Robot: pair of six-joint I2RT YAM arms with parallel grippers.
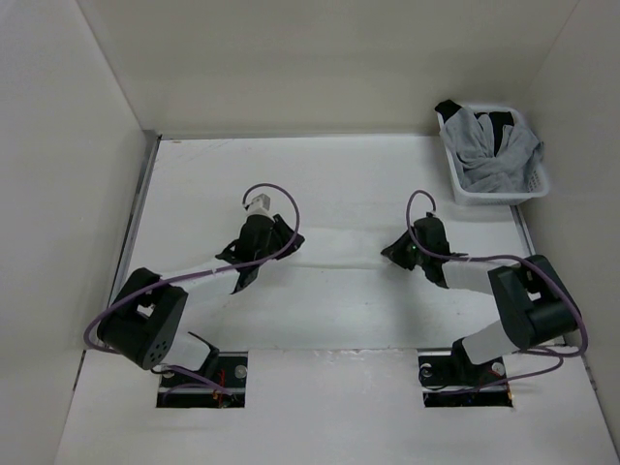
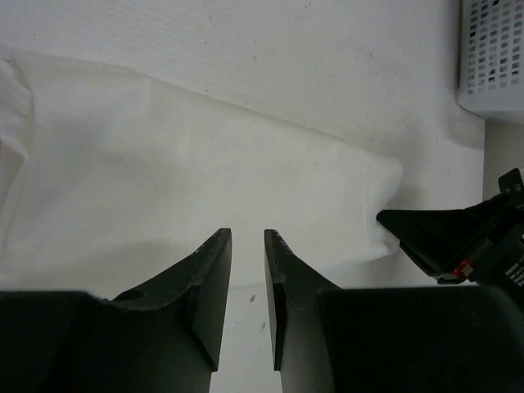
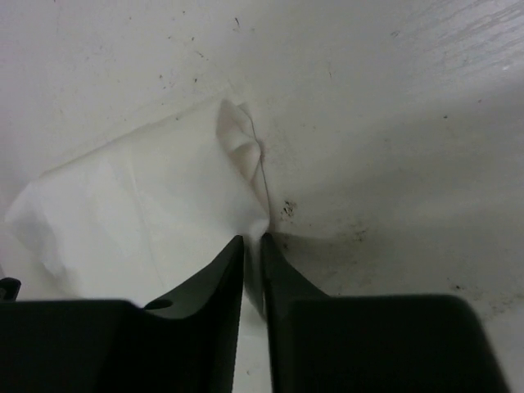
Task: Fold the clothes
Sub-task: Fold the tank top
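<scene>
Thin, limp and light, the clothes (image 2: pixel 205 164) lie flat at the centre of the worktop (image 2: pixel 327 49) and, I judge, want pinching at the end corners, where both low, inward-bent arms point: left claw (image 2: pixel 247 237) narrowly spread and empty, right claw (image 3: pixel 252 239) almost pressed together at a crumpled corner, its grip impossible to tell.

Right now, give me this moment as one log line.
white garment: lying on table | left gripper: parted, empty, over garment edge | right gripper: at garment corner, grip unclear
</scene>
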